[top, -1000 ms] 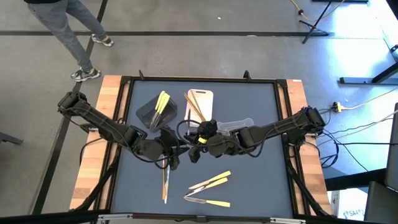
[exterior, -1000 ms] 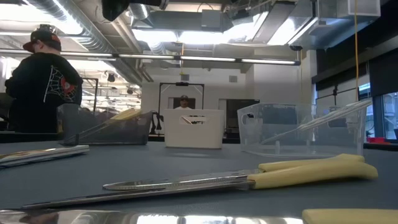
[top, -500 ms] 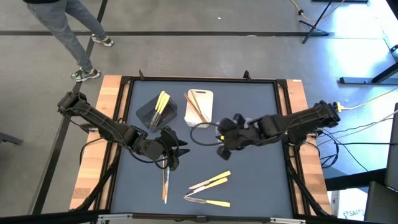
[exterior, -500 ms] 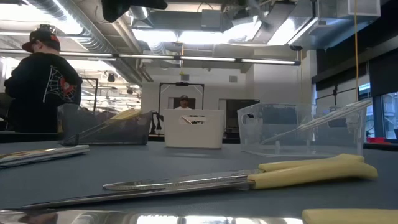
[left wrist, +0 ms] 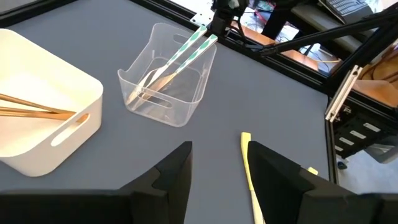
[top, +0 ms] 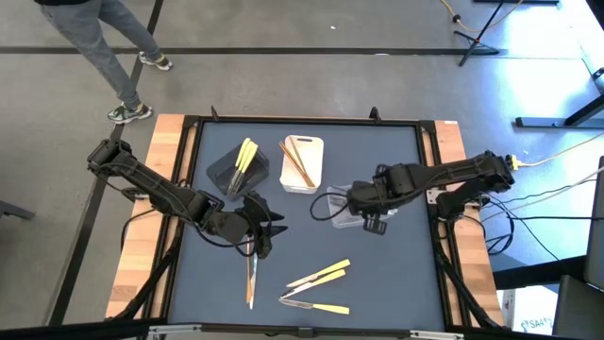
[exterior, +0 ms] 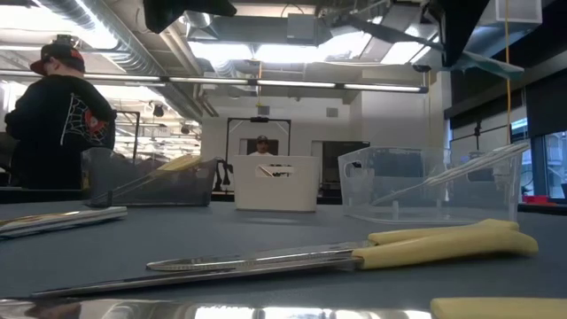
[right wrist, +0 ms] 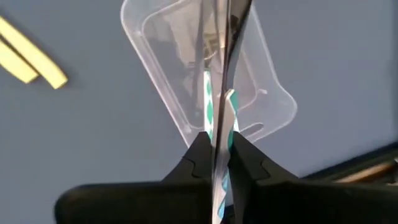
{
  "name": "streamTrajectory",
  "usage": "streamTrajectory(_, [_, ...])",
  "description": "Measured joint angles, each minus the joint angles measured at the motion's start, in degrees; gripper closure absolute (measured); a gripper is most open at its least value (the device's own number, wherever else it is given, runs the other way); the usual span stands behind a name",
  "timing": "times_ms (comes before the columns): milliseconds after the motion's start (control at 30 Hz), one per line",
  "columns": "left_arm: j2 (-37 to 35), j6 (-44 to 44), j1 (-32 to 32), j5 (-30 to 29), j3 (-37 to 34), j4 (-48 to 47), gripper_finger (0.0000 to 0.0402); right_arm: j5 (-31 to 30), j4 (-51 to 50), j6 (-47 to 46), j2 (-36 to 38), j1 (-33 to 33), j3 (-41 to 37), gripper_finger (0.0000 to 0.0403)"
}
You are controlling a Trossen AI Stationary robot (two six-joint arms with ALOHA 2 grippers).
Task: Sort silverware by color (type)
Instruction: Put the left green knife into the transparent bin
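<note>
Right tool (right wrist: 216, 163): you grip a silver utensil (right wrist: 219, 74) above the clear tray (right wrist: 273, 93).
Left tool (left wrist: 217, 163): open, empty, over the worktop (left wrist: 273, 99).

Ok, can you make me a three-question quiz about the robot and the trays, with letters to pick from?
1. Where is the right gripper?
A. Over the clear tray
B. Over the black tray
C. Off the table

2. What colour are the utensils in the white tray?
A. Silver-grey
B. Orange-brown
C. Pale yellow

3. What is the right gripper doing?
A. Open, holding nothing
B. Shut on a yellow knife
C. Shut on a utensil with a green-and-white handle

Answers: 1 A, the high view and its own wrist view show the clear tray beneath it. 2 B, brown utensils lie in it. 3 C, its fingers pinch that handle in the right wrist view.
</note>
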State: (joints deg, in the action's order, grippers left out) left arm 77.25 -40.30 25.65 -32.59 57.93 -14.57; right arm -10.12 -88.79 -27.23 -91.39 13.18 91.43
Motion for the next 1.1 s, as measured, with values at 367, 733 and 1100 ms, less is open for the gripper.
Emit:
streamTrajectory(367, [0.00, 0.42, -0.02, -1.37, 0.00, -0.42, 0.0253, 7.97, -1.26, 6.47, -0.82, -5.66, -9.46, 0.0392])
streamTrajectory(733, [0.00, 0.44, -0.04, -1.48, 0.00, -0.41, 0.0253, 14.06, 7.69, 10.91, -0.85, -9.31, -19.06, 0.0391])
streamTrajectory(1100, [0.00, 0.48, -0.04, -1.48, 0.00, -0.42, 0.0253, 19.75, 9.66, 11.15, -0.85, -12.45, -20.10, 0.0392])
